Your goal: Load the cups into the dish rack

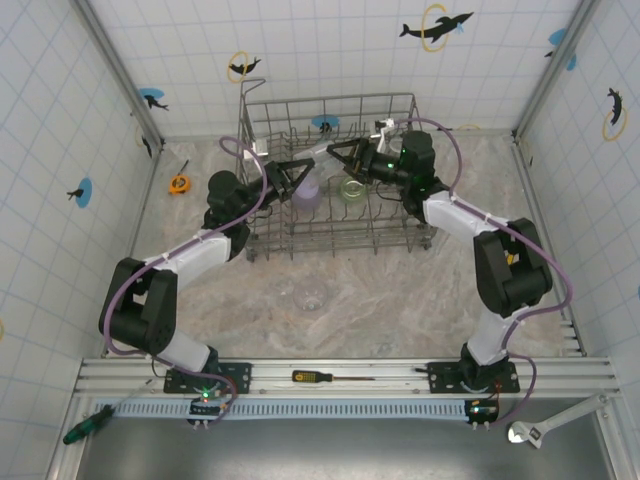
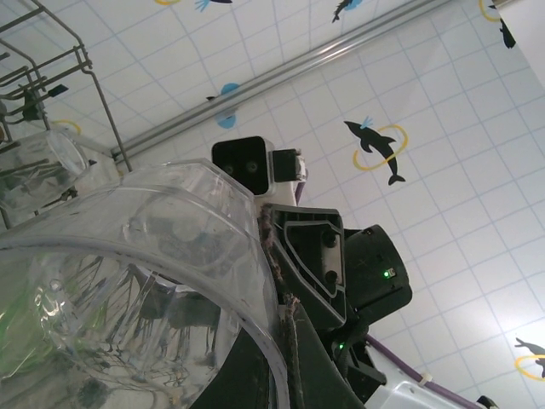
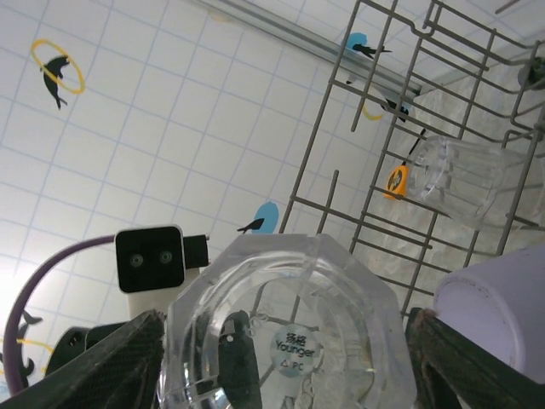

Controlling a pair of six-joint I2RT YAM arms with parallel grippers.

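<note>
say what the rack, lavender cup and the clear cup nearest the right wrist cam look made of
The rack looks like thin grey metal wire, dull, maybe coated: an open grid with upright tines. The clear cup seems glossy see-through plastic: faceted moulded base, a mark reading PC. The lavender cup looks like opaque smooth plastic, probably.

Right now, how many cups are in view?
5: lavender cup, pale green cup and clear cup in the dish rack; held clear cup in the left gripper; loose clear cup on the table. Others may hide.
</note>
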